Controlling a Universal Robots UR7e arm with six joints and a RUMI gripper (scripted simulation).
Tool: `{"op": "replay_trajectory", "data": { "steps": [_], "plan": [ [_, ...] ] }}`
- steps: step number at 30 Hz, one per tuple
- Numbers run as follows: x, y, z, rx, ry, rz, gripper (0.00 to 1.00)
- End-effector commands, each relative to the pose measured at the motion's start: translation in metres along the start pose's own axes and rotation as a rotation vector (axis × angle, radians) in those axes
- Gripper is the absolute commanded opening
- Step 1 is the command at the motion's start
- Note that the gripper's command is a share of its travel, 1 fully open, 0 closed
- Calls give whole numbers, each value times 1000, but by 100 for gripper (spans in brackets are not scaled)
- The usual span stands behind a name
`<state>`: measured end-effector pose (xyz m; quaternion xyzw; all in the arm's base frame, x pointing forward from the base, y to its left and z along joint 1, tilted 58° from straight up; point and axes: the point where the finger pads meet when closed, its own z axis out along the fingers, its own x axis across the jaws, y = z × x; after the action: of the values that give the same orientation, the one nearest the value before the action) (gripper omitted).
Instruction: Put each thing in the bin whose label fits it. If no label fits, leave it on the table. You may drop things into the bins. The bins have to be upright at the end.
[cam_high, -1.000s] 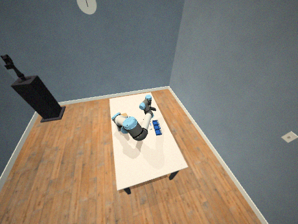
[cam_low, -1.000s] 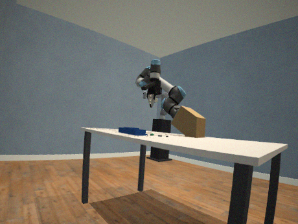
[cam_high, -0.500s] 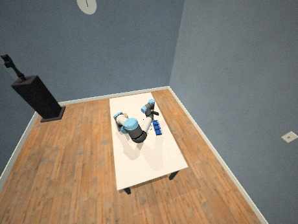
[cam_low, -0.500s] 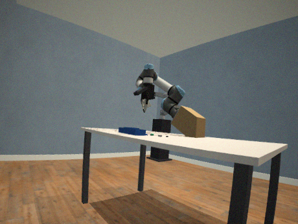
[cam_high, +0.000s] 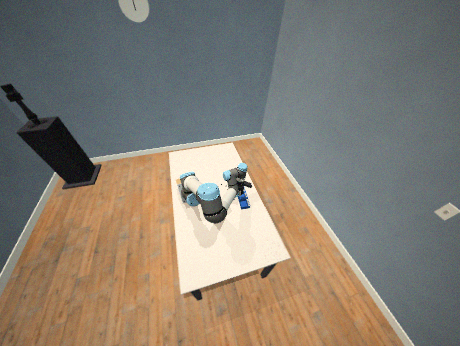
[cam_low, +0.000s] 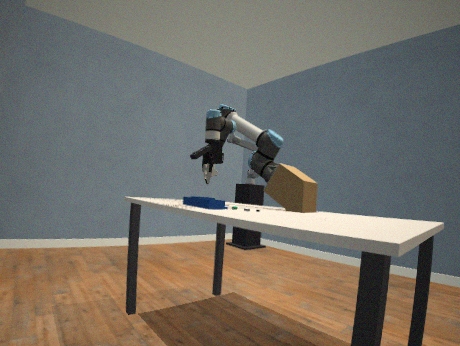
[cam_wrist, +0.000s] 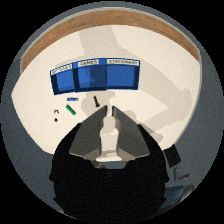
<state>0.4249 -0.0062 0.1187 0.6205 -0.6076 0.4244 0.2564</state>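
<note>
In the wrist view, three joined blue bins (cam_high: 244, 204) (cam_low: 204, 202) (cam_wrist: 106, 79) stand upright, upper left of centre. Below them lie a blue stick (cam_wrist: 72, 99), green stick (cam_wrist: 70, 109) and black piece (cam_wrist: 96, 101); farther left, two dark bits (cam_wrist: 56, 120).
</note>
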Motion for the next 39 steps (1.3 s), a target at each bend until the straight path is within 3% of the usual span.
{"op": "replay_trajectory", "data": {
  "steps": [1,17,39],
  "plan": [
    [25,-33,29,39,-31,-14,4],
    [28,-36,31,39,-31,-13,4],
    [26,-38,85,39,-32,-14,4]
  ]
}}
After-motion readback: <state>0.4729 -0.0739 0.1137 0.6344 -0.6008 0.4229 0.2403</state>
